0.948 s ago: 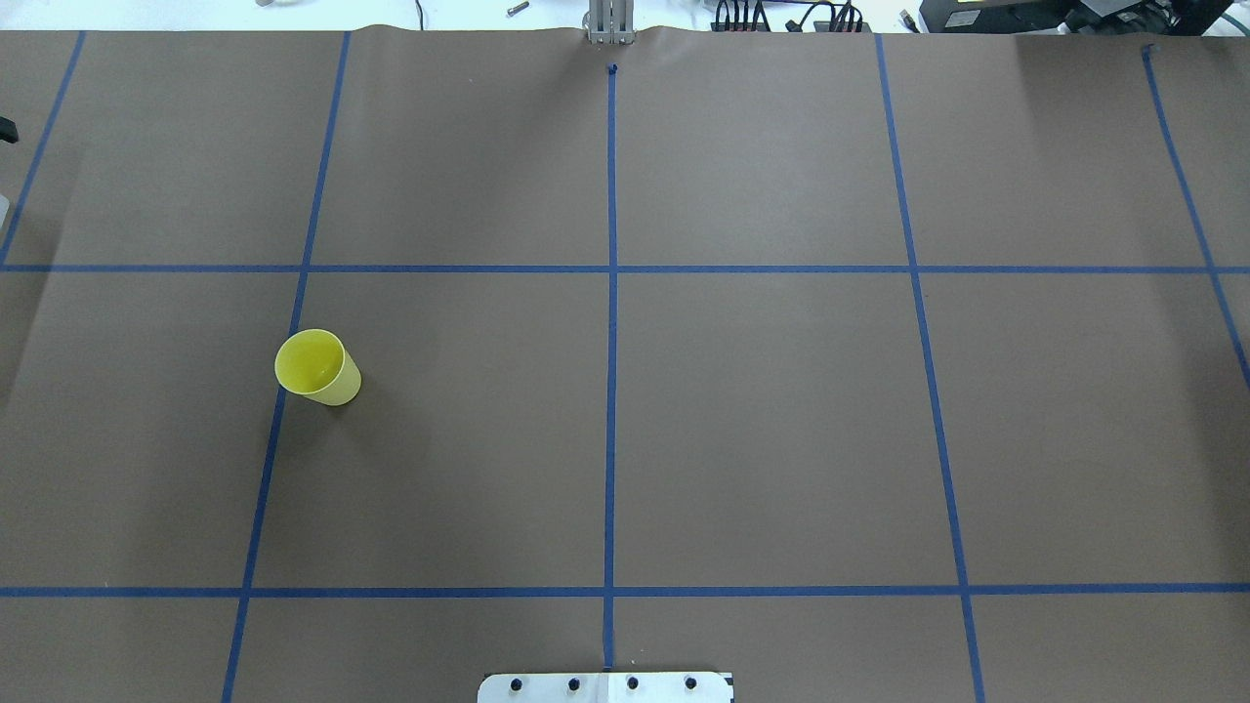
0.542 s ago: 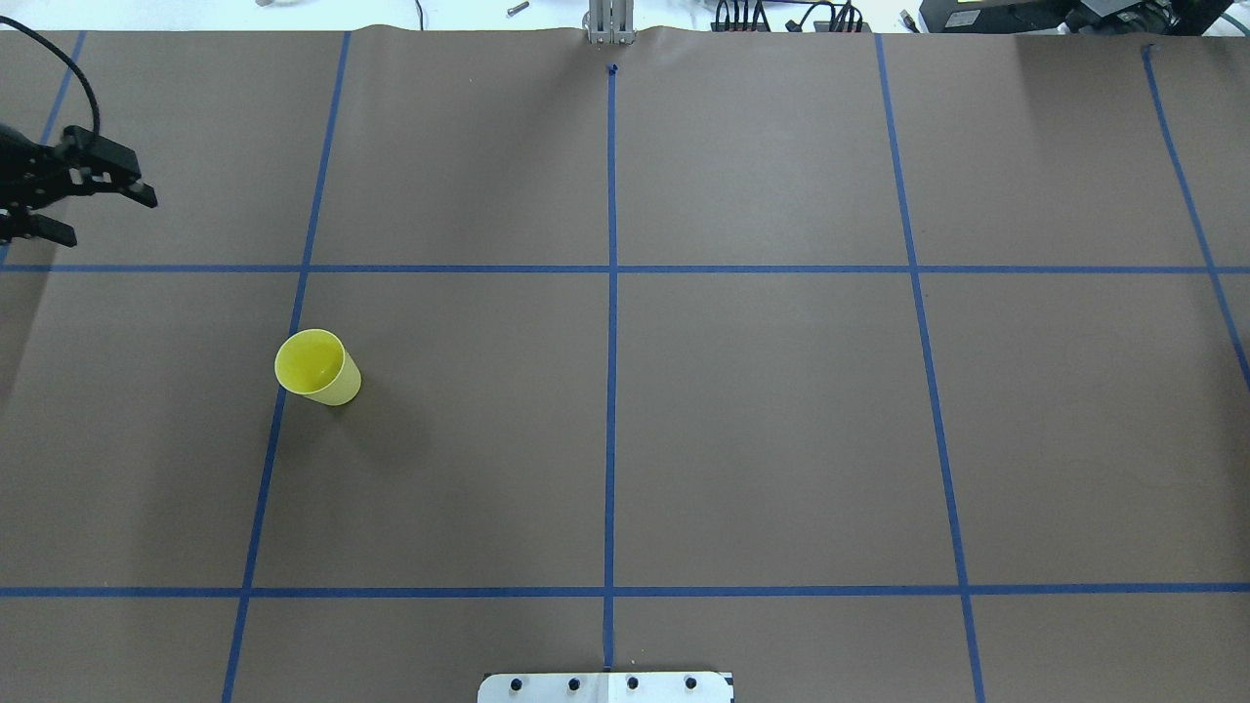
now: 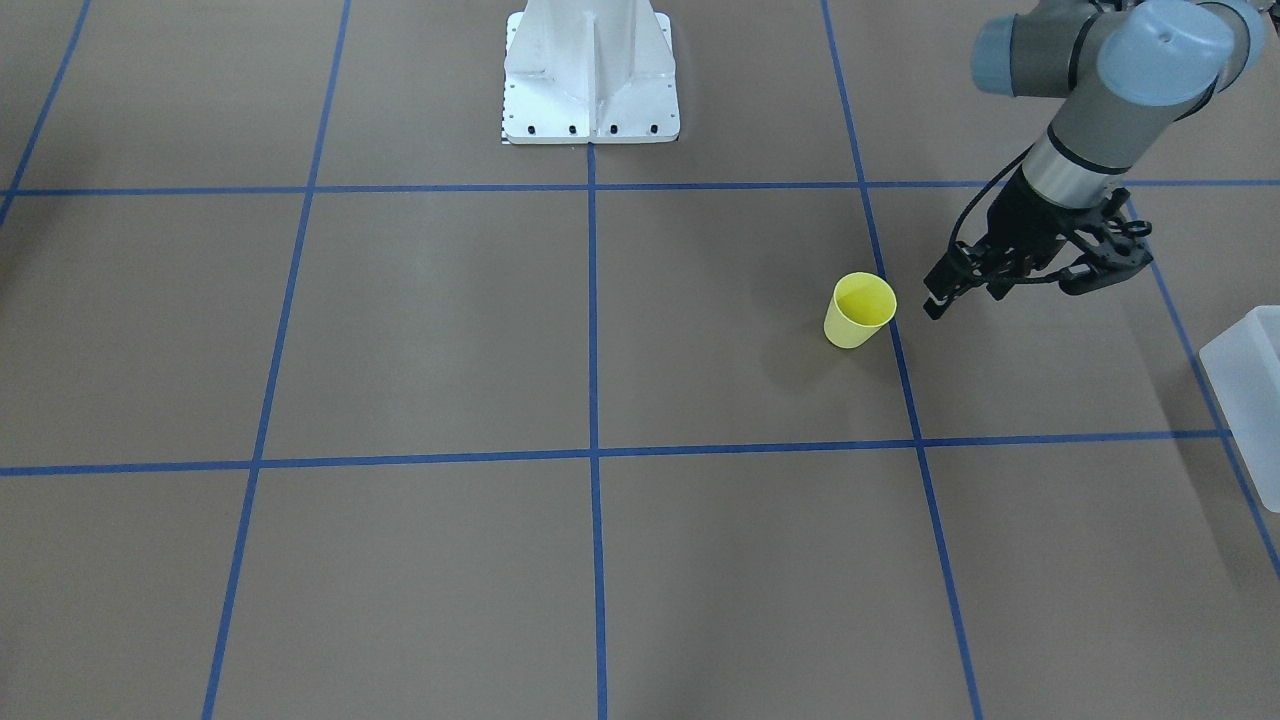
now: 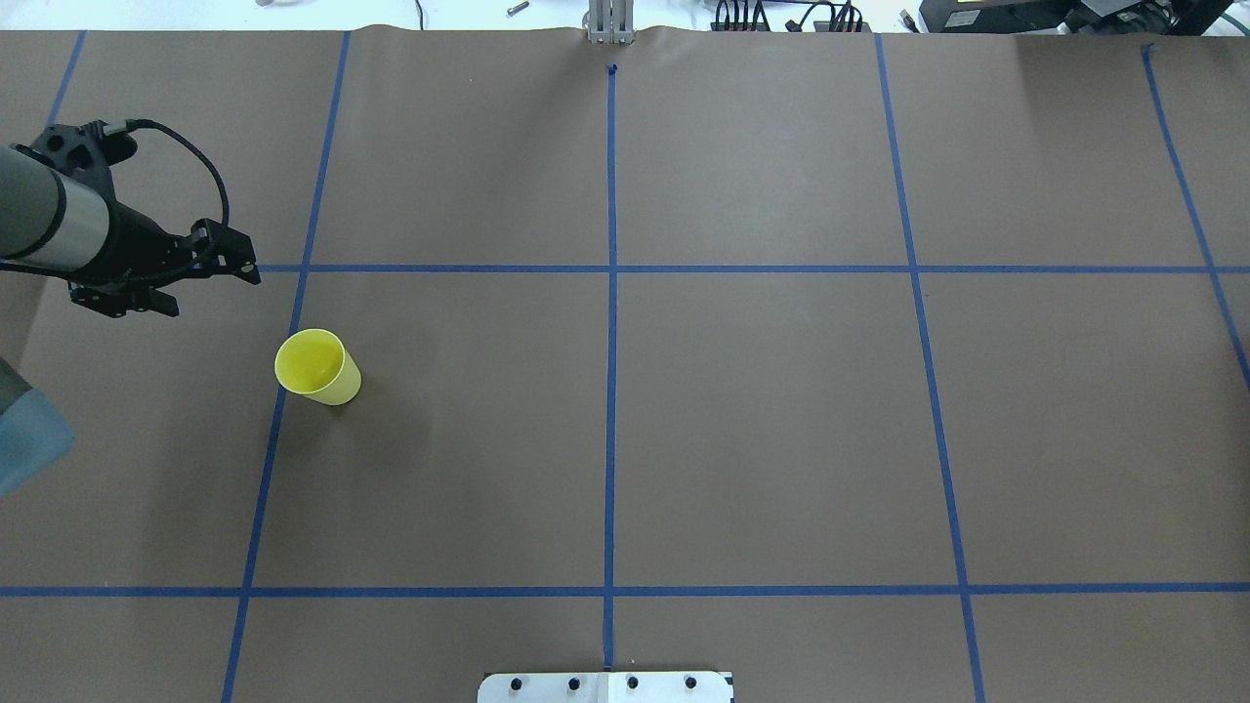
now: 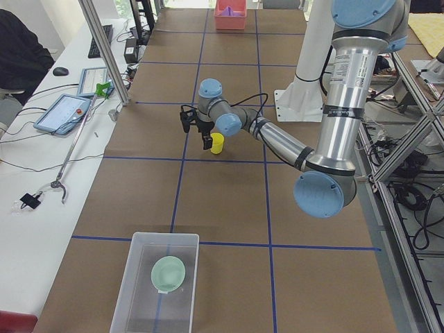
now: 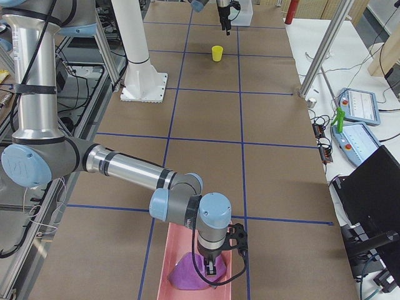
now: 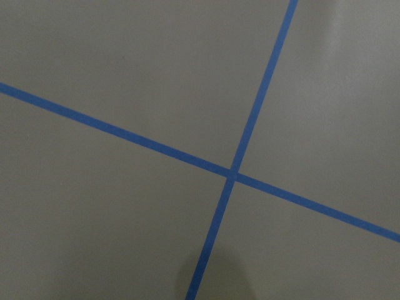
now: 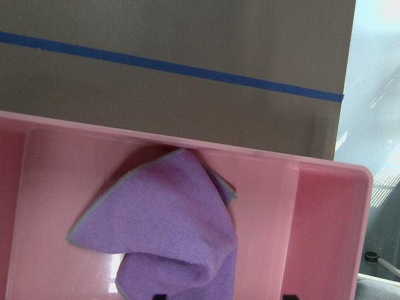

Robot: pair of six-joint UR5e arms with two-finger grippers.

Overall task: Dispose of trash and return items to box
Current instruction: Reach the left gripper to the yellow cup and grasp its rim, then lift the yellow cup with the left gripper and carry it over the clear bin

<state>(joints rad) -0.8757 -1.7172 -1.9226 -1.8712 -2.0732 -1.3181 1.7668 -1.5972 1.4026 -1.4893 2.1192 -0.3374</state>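
Note:
A yellow cup (image 4: 317, 367) stands upright on the brown table, also in the front view (image 3: 860, 310). My left gripper (image 4: 215, 293) is open and empty, hovering just beyond the cup on its left, apart from it; it also shows in the front view (image 3: 1000, 298). The frosted box (image 5: 164, 235) sits at the table's left end, its corner in the front view (image 3: 1250, 370), with a green bowl (image 5: 168, 272) inside. My right gripper (image 6: 211, 267) hangs over a pink tray (image 6: 178, 250), its fingertips wide apart above a purple cloth (image 8: 169, 231) lying in the tray (image 8: 325, 225).
The white robot base (image 3: 590, 75) stands at the table's near middle edge. Blue tape lines (image 4: 611, 293) grid the brown table. Tablets and cables (image 5: 66, 111) lie on a side desk beyond the far edge. Metal frame posts (image 6: 322, 50) stand there.
My left arm has come in from the table's left edge and moved right and nearer, close to the yellow cup. The cup has not moved.

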